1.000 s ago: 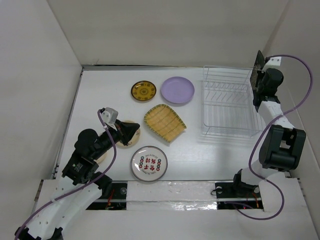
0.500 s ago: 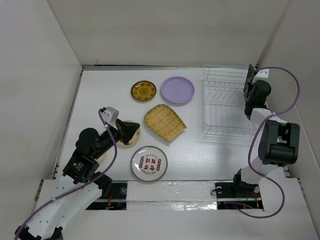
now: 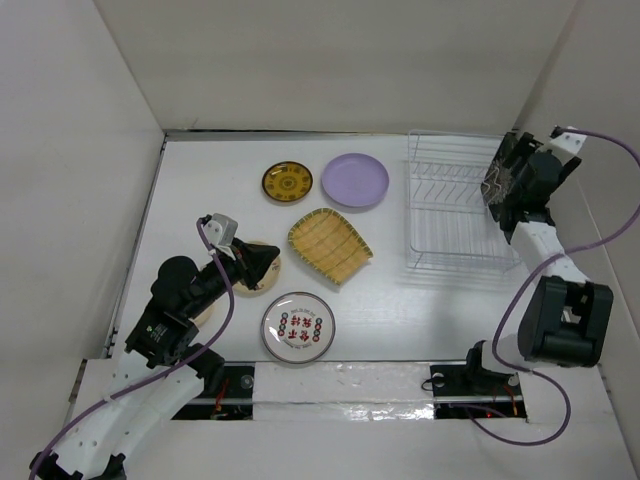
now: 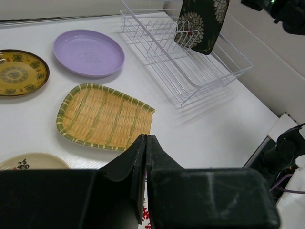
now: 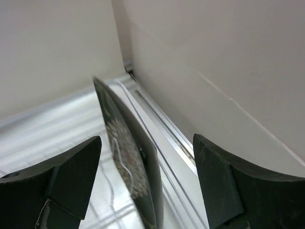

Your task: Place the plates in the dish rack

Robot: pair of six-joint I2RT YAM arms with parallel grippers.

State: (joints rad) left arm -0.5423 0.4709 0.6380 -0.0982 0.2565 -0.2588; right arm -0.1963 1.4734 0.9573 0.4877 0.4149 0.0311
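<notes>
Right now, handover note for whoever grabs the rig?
Left gripper shut, empty, over the cream round plate.
Right gripper open around the dark floral plate, standing at the right end of the white wire dish rack.
Done: that one plate.
Left on the table: lavender round plate, brown-and-yellow patterned plate, yellow woven squarish plate, white plate with red characters, plus the cream one.

The lavender round plate is showing a smooth, softly glossy face, while the yellow squarish dish is looking ribbed and matt, like woven bamboo. The rectangular white thin-wire rack is looking like coated metal. The dark floral-patterned plate is gleaming with a glazed sheen.
</notes>
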